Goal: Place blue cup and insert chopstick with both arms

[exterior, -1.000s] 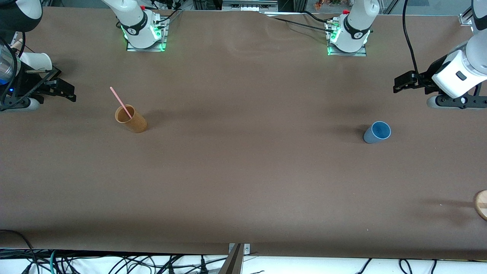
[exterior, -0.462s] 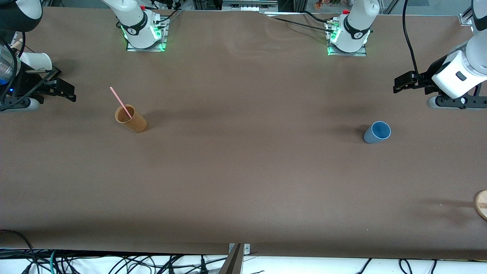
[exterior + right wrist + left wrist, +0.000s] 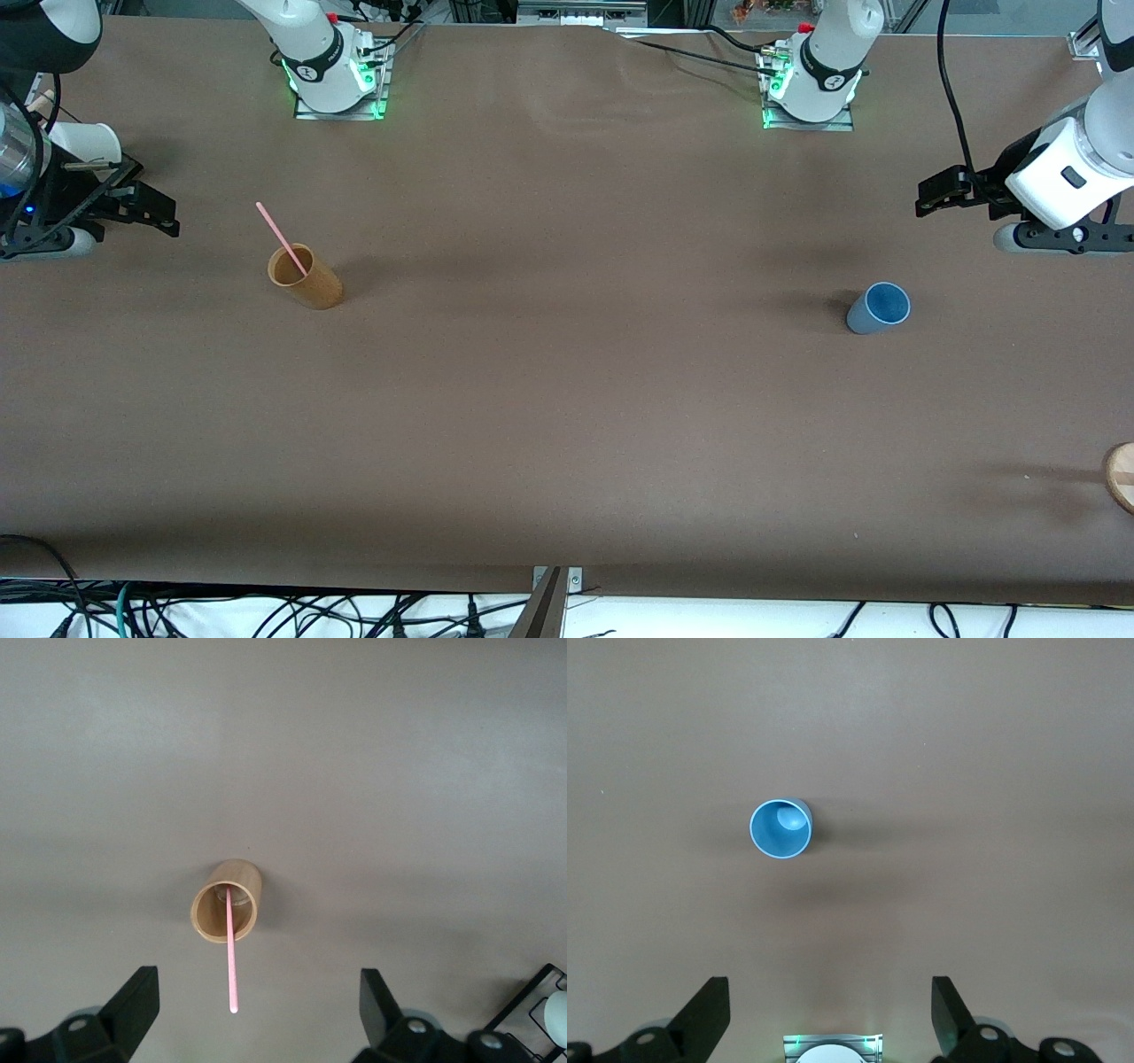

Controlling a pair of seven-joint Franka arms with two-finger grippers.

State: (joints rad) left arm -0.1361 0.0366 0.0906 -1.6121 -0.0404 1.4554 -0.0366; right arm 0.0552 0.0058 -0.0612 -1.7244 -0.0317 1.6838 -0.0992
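The blue cup (image 3: 877, 307) stands upright and empty toward the left arm's end of the table; in the left wrist view the blue cup (image 3: 780, 830) is seen from straight above. The pink chopstick (image 3: 282, 237) leans in a tan-brown cup (image 3: 306, 276) toward the right arm's end, its top sticking out over the rim. My left gripper (image 3: 952, 190) hangs high, open and empty (image 3: 830, 992), off to one side of the blue cup. High up beside the brown cup (image 3: 226, 901) and chopstick (image 3: 231, 948), my right gripper (image 3: 151, 211) is open and empty (image 3: 257, 983).
A white cup (image 3: 84, 140) sits at the table's edge at the right arm's end, by a black frame (image 3: 532, 1001). A round wooden piece (image 3: 1121, 474) lies at the edge at the left arm's end, nearer the front camera.
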